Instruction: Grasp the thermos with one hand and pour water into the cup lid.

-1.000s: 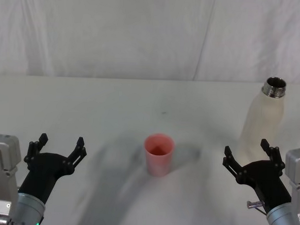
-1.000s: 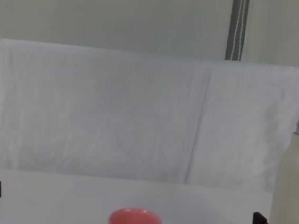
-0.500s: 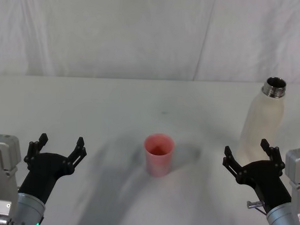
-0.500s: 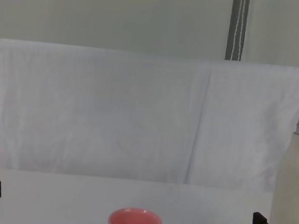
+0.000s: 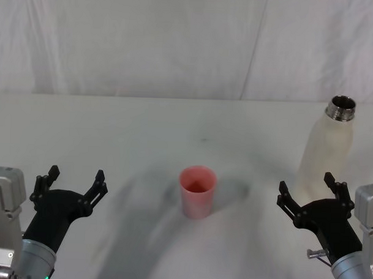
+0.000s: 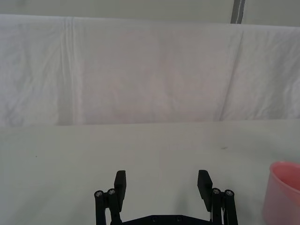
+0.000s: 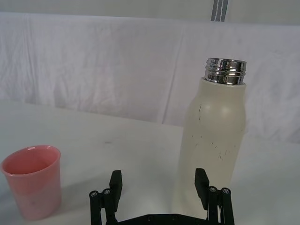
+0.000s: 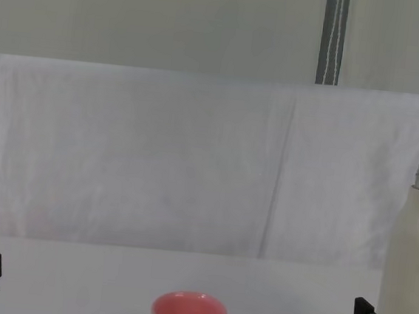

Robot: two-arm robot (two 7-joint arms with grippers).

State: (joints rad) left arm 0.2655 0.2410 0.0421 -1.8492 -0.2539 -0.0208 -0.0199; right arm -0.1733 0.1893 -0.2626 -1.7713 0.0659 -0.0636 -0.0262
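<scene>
Tall cream-white steel thermos [image 5: 326, 150] | upright, uncapped, 2 o'clock of pink cup lid [image 5: 197, 191] | likely heavy, slippery: grip mid-body | right claw [image 5: 310, 191] apart, near | left claw [image 5: 73, 184] apart, idle

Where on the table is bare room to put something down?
Bare: the table left of the cup lid and behind it toward the cloth. Crowded: the right side, where the thermos stands just beyond the open right claw.

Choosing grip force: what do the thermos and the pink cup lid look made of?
Thermos: likely metal, matte cream coating with small scuffs; its bare threaded neck is shiny silver. Cup lid: probably plastic, smooth, salmon-pink with thin walls and a slight sheen.
</scene>
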